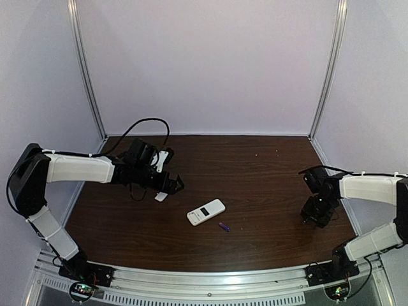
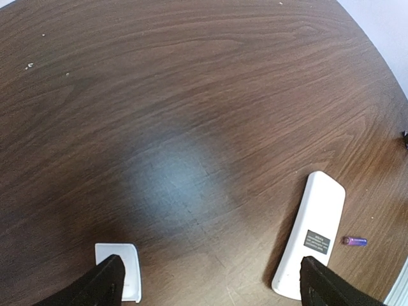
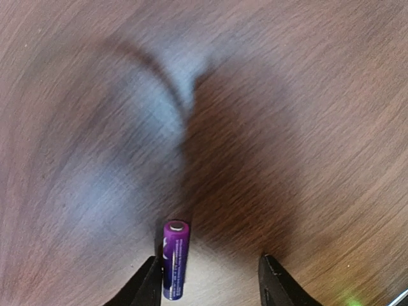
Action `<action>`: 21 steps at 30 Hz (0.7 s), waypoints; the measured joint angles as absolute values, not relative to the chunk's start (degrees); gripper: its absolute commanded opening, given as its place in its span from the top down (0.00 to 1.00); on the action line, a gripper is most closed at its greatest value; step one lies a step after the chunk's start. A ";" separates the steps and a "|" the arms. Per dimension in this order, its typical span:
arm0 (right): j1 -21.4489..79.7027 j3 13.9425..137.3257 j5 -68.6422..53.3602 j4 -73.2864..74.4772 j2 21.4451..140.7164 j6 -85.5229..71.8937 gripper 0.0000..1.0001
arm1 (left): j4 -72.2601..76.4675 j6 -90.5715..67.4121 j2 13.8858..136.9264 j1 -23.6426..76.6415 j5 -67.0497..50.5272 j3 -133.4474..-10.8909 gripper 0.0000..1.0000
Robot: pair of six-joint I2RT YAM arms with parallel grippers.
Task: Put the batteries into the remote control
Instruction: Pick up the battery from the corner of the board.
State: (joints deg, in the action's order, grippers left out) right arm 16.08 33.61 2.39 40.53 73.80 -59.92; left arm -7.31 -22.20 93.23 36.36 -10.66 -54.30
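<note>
- Right gripper (image 3: pixel 210 284): jaws apart, a purple battery (image 3: pixel 175 258) against one finger only.
- Left gripper (image 2: pixel 213 290): spread wide, holding nothing, near a white piece (image 2: pixel 122 264).
- Remote control (image 1: pixel 206 211) mid-table, second battery (image 1: pixel 224 227) just beside it.
- Dark wood-grain table (image 1: pixel 268 185), pale lilac walls (image 1: pixel 210 64).

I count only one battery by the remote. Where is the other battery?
In the right wrist view, the other battery sits between the right gripper's open jaws, against one of them. The top view puts that gripper at the table's right side.
</note>
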 measured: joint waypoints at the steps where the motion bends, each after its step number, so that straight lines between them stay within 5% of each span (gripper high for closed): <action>1: 16.03 33.74 2.61 40.47 74.11 -59.79 0.58 | -7.31 -22.22 93.23 36.36 -10.59 -54.26 0.03; 9: 15.73 33.91 3.57 38.79 75.05 -58.00 1.00 | -7.29 -22.22 93.23 36.36 -10.26 -53.98 0.02; 21: 16.80 37.67 -3.73 33.95 78.87 -46.17 1.00 | -7.29 -20.16 93.23 36.36 -14.96 -53.63 0.07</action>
